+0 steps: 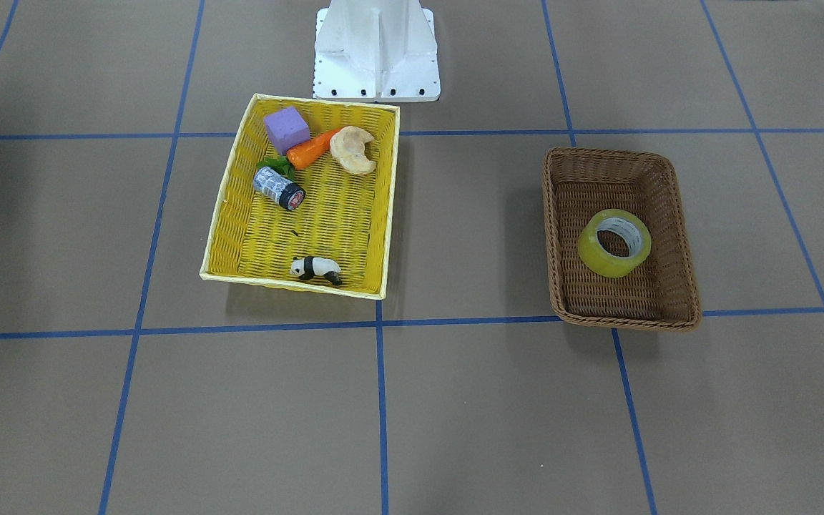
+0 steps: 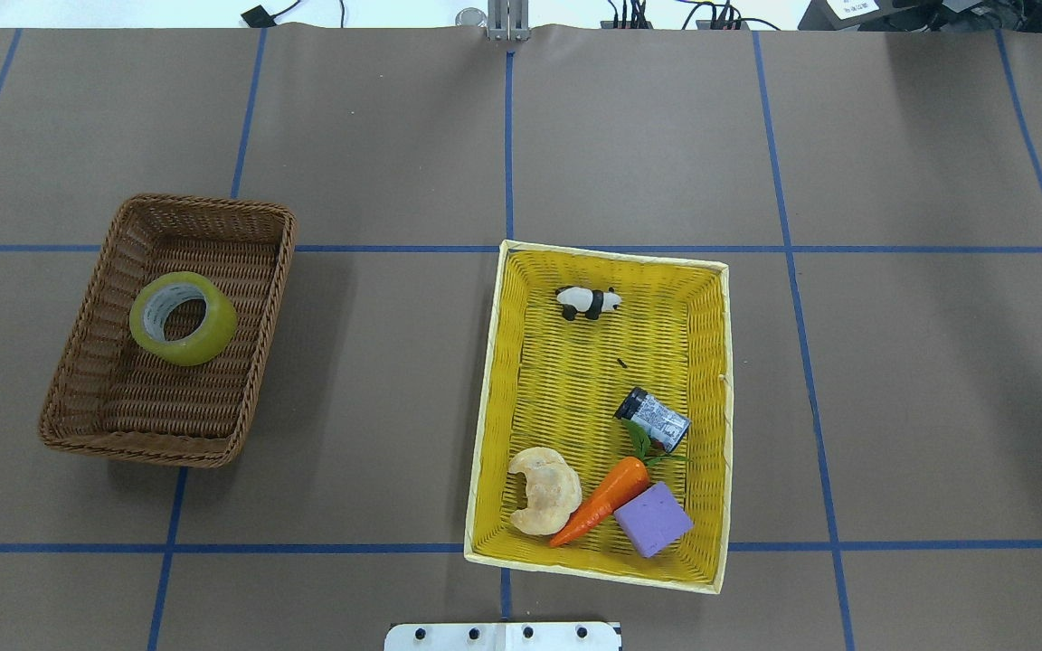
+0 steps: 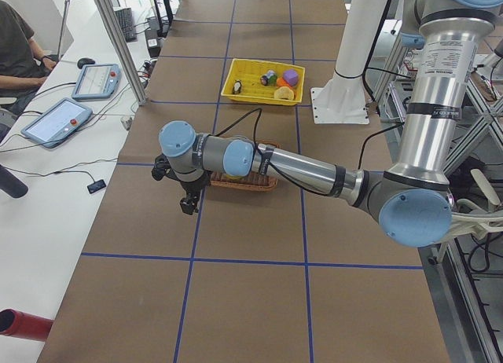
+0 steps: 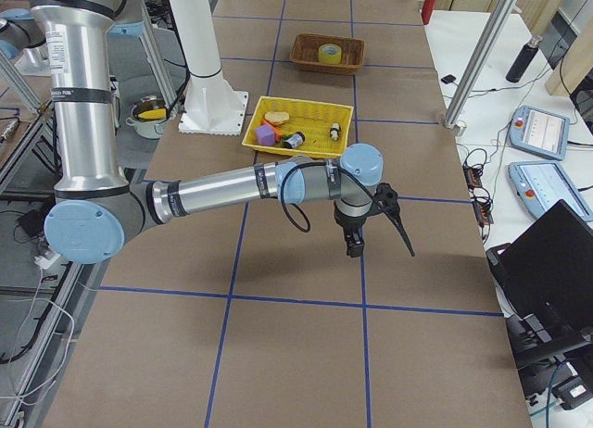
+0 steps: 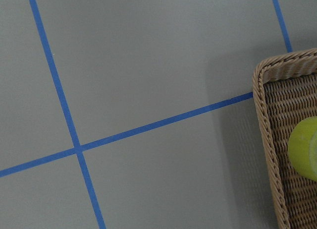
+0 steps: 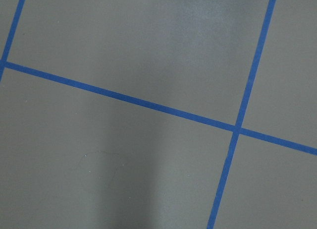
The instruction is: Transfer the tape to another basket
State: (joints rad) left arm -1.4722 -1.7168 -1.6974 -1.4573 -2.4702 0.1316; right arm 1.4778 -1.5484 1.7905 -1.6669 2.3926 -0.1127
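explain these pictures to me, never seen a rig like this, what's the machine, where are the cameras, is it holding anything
It is a robot with two jointed arms at a brown table marked with blue lines. Two pictures look down on the table, one from across it, one from behind the robot. Two are taken from the table's ends: one shows the left arm near, the other the right arm. The last two come from cameras on the wrists, looking down. A roll of yellow tape lies in the brown basket. The yellow basket holds a toy panda, a small can, a carrot, a purple block and a pastry. The left hand and right hand hang over the table holding none of these; whether they are open is unclear.
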